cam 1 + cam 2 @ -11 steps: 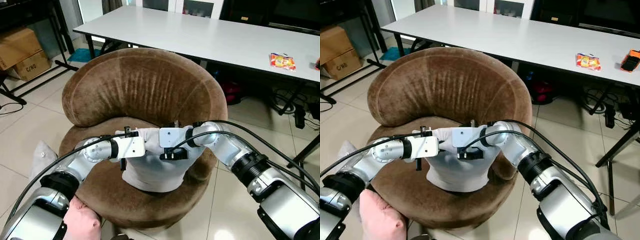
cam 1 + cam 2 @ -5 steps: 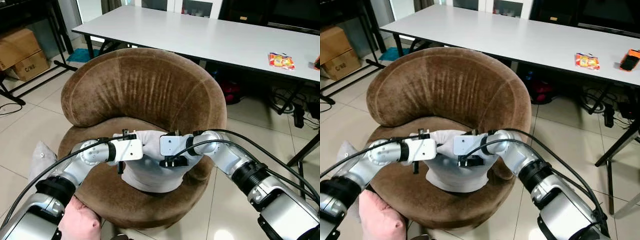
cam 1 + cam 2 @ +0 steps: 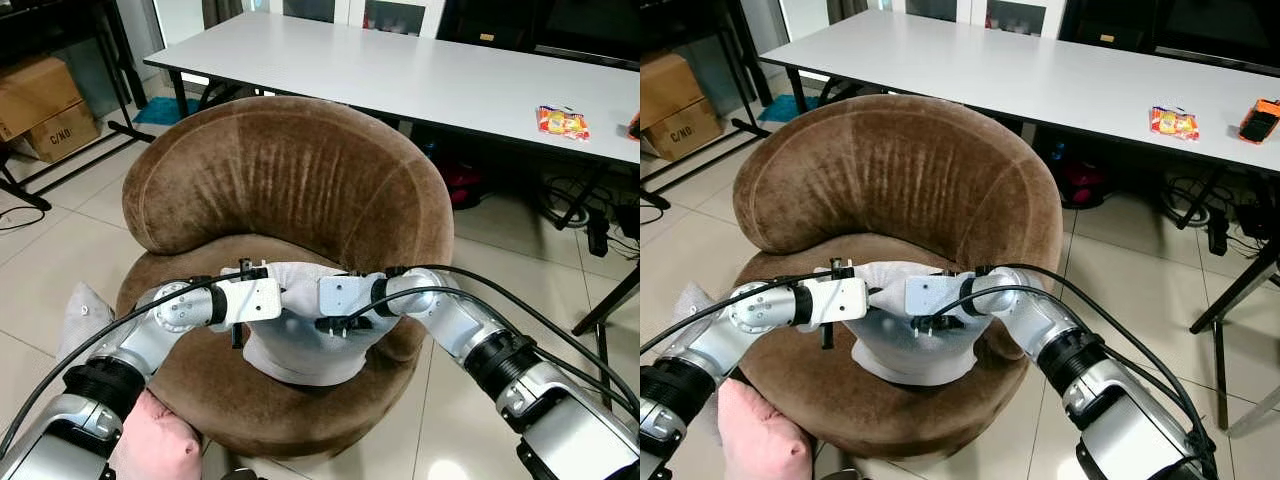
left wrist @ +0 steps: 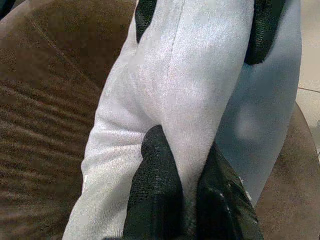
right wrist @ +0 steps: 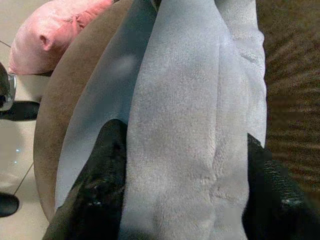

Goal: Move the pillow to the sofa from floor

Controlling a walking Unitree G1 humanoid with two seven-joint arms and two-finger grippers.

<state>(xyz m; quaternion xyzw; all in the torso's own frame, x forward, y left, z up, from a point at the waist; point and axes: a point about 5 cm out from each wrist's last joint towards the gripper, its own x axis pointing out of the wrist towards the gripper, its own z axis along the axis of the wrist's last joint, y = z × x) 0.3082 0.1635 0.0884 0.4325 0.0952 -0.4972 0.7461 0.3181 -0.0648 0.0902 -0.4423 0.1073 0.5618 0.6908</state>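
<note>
We see the grey-white pillow point(image 3: 305, 330) resting on the seat of the round brown sofa point(image 3: 285, 190), its near edge well back from the seat's front lip. Both grippers meet at its top ridge from opposite sides. The left gripper point(image 4: 182, 192) comes in from the left, and in its wrist view its two black fingers point(image 4: 155, 190) are nearly together with a fold of the pillow's fabric pinched between them. The right gripper point(image 5: 182, 185) comes in from the right; in its wrist view its fingers point(image 5: 102, 180) stand wide apart, one on each side of the pillow's bulk, the cloth filling the gap and touching both, so we read it as a broad clasp on the pillow.

Against the picture from a second ago, both wrists sit at about the same height, and the pillow's top has stayed with them; its body looks much the same on the cushion.

A pink pillow point(image 3: 160, 445) lies on the tiled floor point(image 3: 40, 270) at the near left, just beside the sofa's base. Behind the sofa stands a long white table point(image 3: 420, 75) with a snack packet point(image 3: 565, 122) on its right part, and cardboard boxes point(image 3: 45, 105) sit at the far left.
</note>
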